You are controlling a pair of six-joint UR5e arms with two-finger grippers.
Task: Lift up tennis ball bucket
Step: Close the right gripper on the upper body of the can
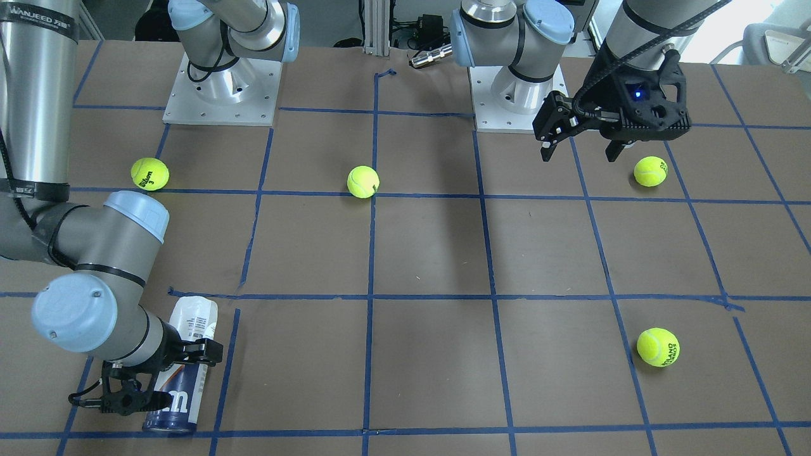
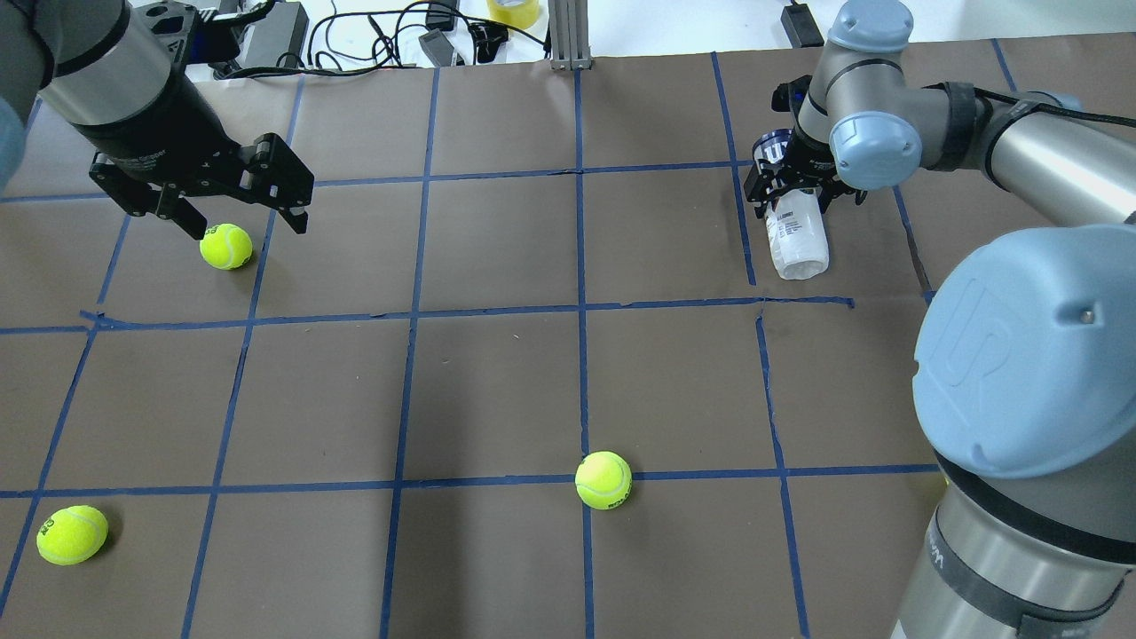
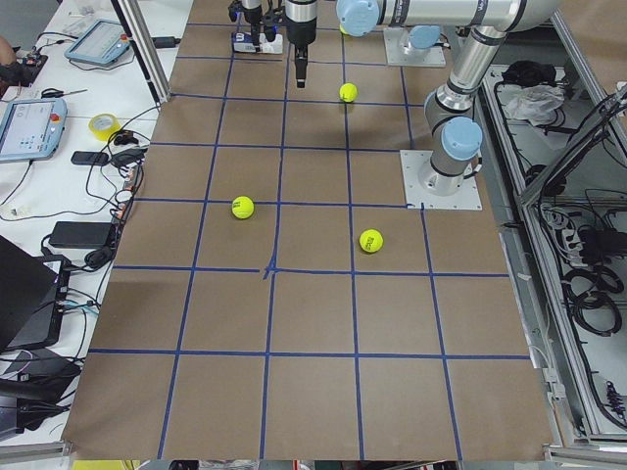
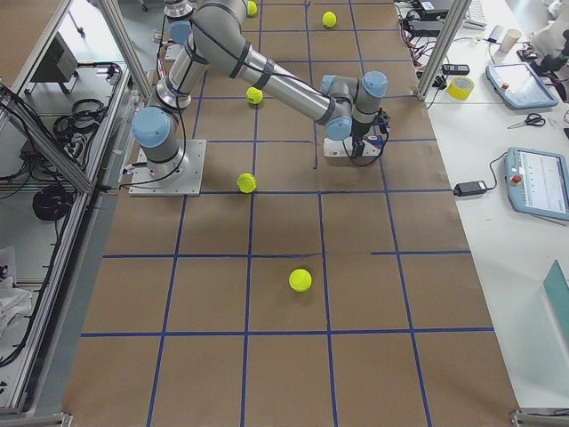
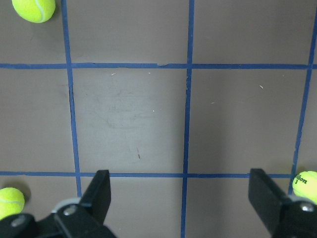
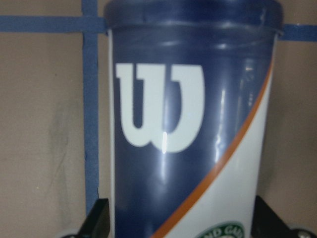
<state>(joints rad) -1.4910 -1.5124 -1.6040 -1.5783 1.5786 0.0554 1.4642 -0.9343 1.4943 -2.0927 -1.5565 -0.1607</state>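
Note:
The tennis ball bucket [image 1: 197, 320] lies on its side on the table, white half toward the robot, navy half with the white "W" away from it. It also shows in the overhead view [image 2: 797, 241] and fills the right wrist view [image 6: 188, 124]. My right gripper [image 1: 171, 377] [image 2: 796, 191] is down over it, open, one finger [image 6: 96, 220] on each side of the tube at its navy half. My left gripper [image 1: 580, 142] [image 2: 244, 220] is open and empty, hovering above the table far from the bucket.
Several loose yellow-green tennis balls lie about: one [image 1: 651, 171] by the left gripper, one [image 1: 658, 346] near the table's far side, one [image 1: 363, 182] mid-table, one [image 1: 150, 173] near the right arm's elbow. Blue tape lines grid the brown table [image 1: 431, 253].

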